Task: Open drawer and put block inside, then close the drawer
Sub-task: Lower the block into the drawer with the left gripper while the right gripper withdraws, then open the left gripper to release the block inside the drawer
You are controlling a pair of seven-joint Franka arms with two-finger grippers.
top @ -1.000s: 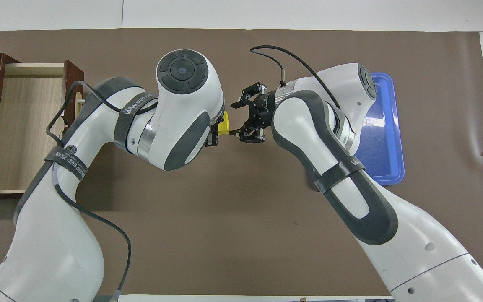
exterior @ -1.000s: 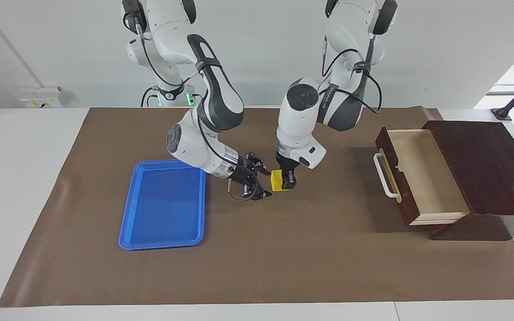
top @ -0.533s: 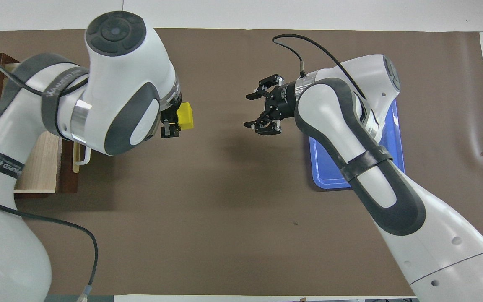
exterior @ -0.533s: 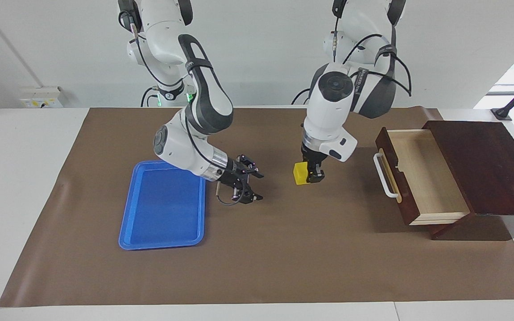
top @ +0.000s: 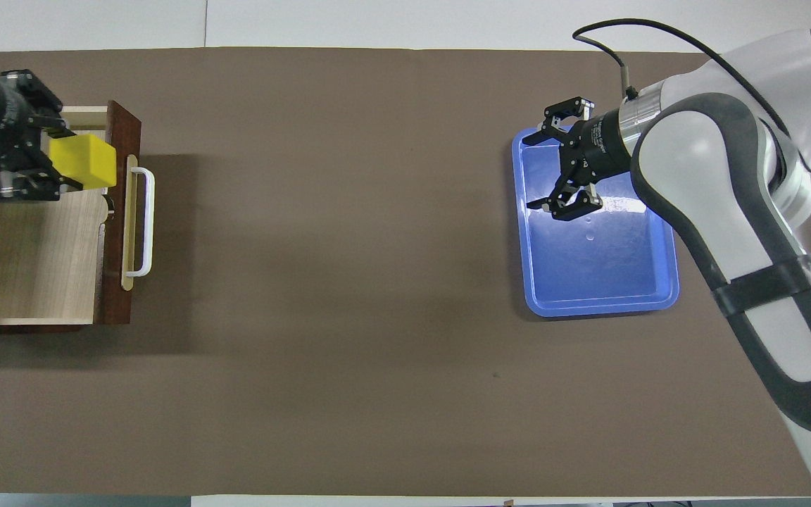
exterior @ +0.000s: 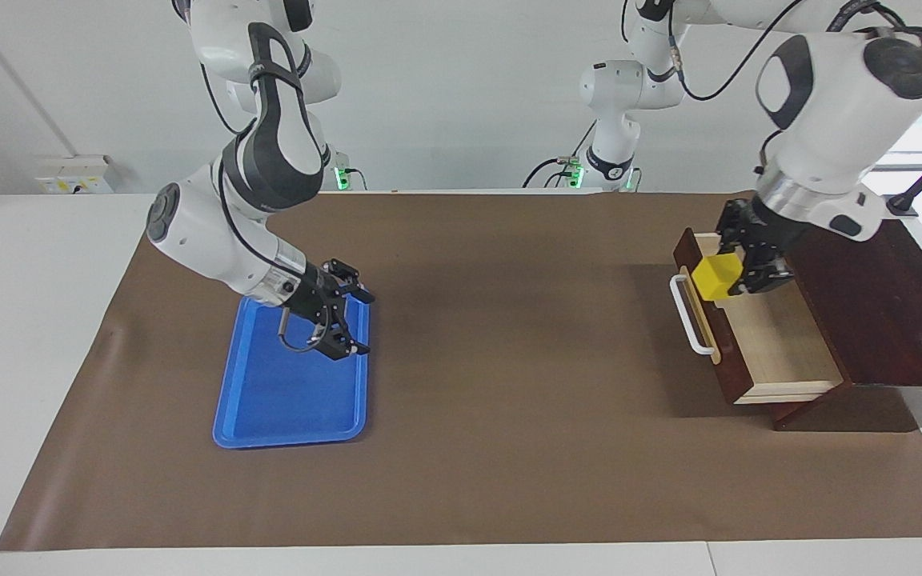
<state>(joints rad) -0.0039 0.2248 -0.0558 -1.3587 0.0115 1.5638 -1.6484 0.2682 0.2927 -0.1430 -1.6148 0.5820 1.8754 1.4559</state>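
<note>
Held block [top: 82,161] over open drawer [top: 43,253]

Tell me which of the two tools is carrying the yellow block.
The left tool, over the open drawer, is shut on the block. The right tool hangs open and empty over the blue tray.

Glossy white shells on both arms, with dark grey curved panels along the links and round dark grey caps on the joint ends. Thin black cables looped from link to link outside the casings. Polished metal ring at each wrist, just above a black skeletal left tool [exterior: 737,260] and right tool [exterior: 345,316]. Grey band with pale lettering around one forearm. Small green lights glowing at the two bases.
</note>
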